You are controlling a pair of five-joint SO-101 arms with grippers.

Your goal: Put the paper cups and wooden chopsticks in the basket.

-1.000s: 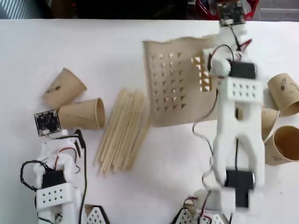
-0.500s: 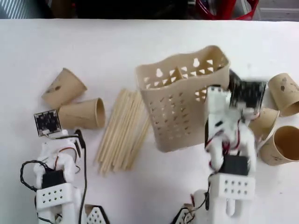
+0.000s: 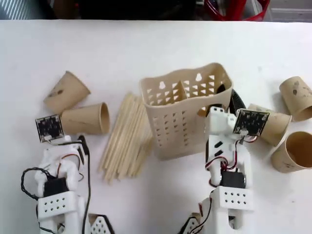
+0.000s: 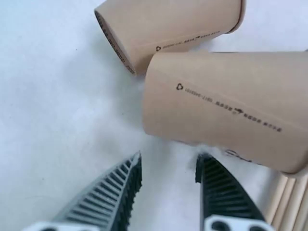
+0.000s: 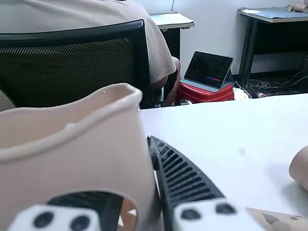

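Note:
The beige perforated basket [image 3: 180,117] stands upright mid-table, held by my right gripper [image 3: 225,100], which is shut on its right wall. In the right wrist view, one black finger [image 5: 180,175] lies outside the basket wall [image 5: 72,159] and the other is inside. Two paper cups [image 3: 66,91] [image 3: 87,118] lie on their sides at the left, beside a pile of wooden chopsticks [image 3: 126,138]. My left gripper [image 4: 168,166] is open just short of the nearer cup [image 4: 226,103], with the other cup [image 4: 168,24] beyond. Three more cups [image 3: 296,97] [image 3: 272,126] [image 3: 292,152] are at the right.
The chopstick pile touches the basket's left lower side. The right arm's body [image 3: 231,190] stands between the basket and the three cups on the right. The white table [image 3: 122,53] stretches bare toward the back. A chair and a seated person are behind the table [image 5: 86,53].
My right arm drew back toward the front edge with the basket in its grip. This raised the basket from lying flat to upright and brought it closer to the chopsticks. The left arm stayed still.

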